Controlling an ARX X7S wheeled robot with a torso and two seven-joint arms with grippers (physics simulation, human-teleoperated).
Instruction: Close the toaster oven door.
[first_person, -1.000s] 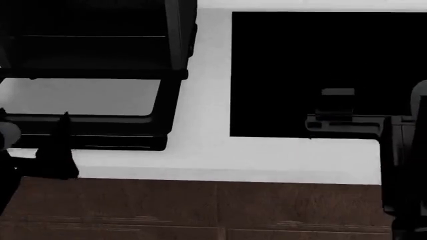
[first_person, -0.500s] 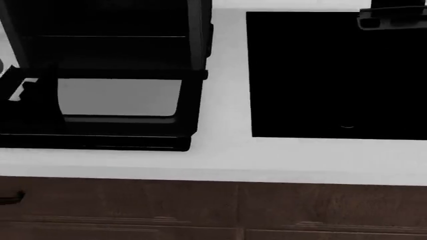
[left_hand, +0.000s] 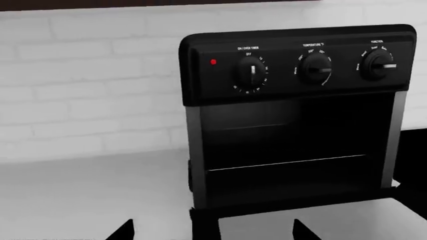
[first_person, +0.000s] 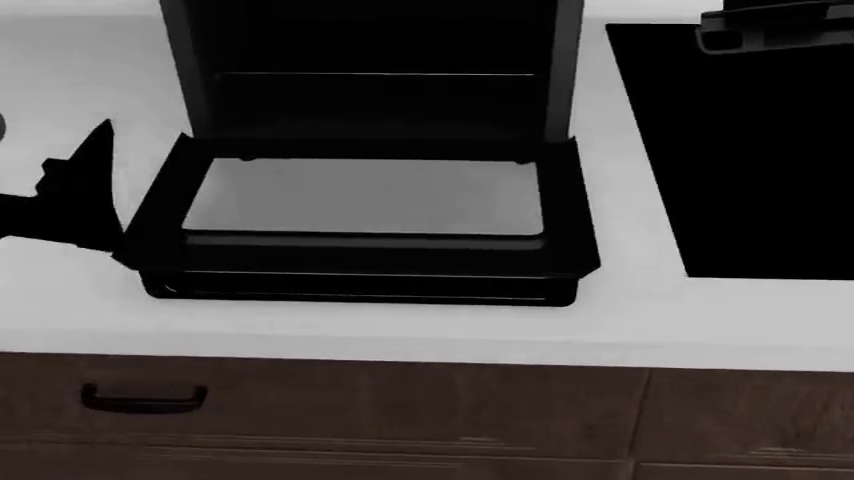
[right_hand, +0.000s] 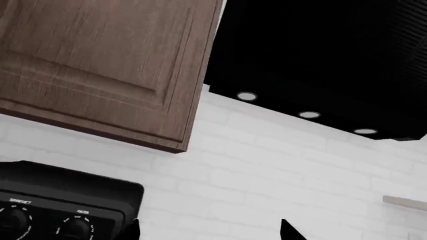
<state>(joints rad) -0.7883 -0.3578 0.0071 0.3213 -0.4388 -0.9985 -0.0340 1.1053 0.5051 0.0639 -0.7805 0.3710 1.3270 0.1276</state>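
The toaster oven (first_person: 374, 60) stands at the back of the white counter, its dark cavity and wire rack (left_hand: 287, 162) showing below three knobs (left_hand: 313, 67). The toaster oven door (first_person: 360, 195) lies open and flat towards me, with the bar handle (first_person: 360, 290) along its front edge. My left gripper (first_person: 91, 185) is open and empty, just left of the door's left edge; its fingertips (left_hand: 123, 231) stand wide apart, facing the oven front. My right gripper (first_person: 774, 25) is raised over the cooktop, open and empty, with its fingertips (right_hand: 288, 230) pointing at the wall.
A flat black cooktop panel (first_person: 761, 170) lies right of the oven. Brown drawers with a handle (first_person: 143, 398) run below the counter edge. A wooden wall cabinet (right_hand: 100, 65) and a black range hood (right_hand: 320, 55) hang above a white brick wall (left_hand: 87, 85).
The head view has swung left, so the oven and its open door now sit in the middle. My left gripper now shows beside the door's left edge. The door is still open.
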